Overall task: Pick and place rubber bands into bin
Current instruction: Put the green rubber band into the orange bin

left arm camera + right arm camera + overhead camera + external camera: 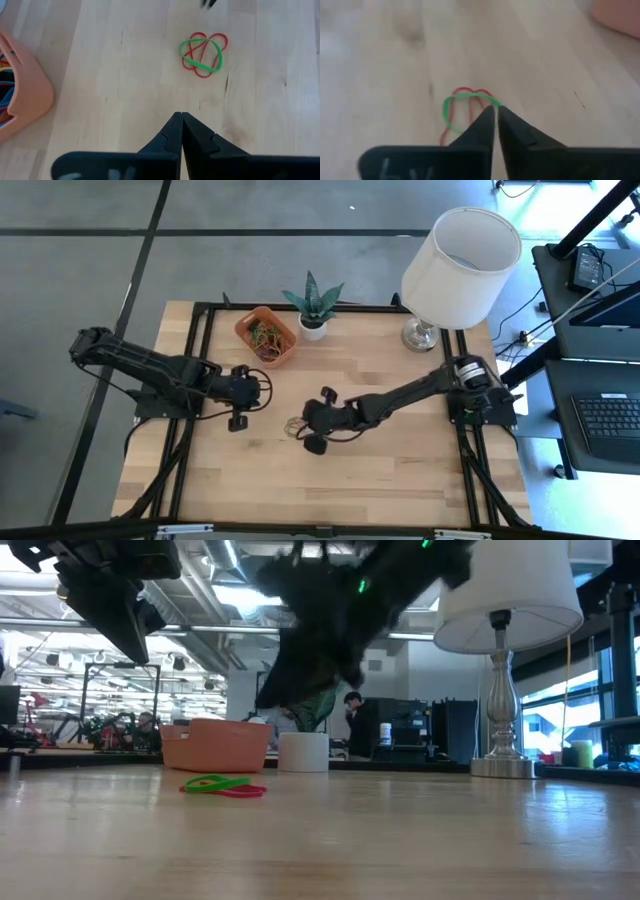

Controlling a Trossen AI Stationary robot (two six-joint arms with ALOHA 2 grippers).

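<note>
A green and a red rubber band [202,54] lie tangled flat on the wooden table, also in the high view [291,426], the low view [222,785] and the right wrist view [462,107]. The orange bin [266,336] stands at the far side next to the plant and holds several bands; it also shows in the low view [215,745] and the left wrist view [22,97]. My right gripper [496,110] is shut and hovers just over the two loose bands [304,423]. My left gripper [181,117] is shut and waits to their left [258,390].
A small plant in a white pot [313,308] stands beside the bin. A table lamp with a white shade [455,265] stands at the far right corner. Black frame rails [200,360] run along the table's left, right and far edges. A person [352,715] shows in the room behind.
</note>
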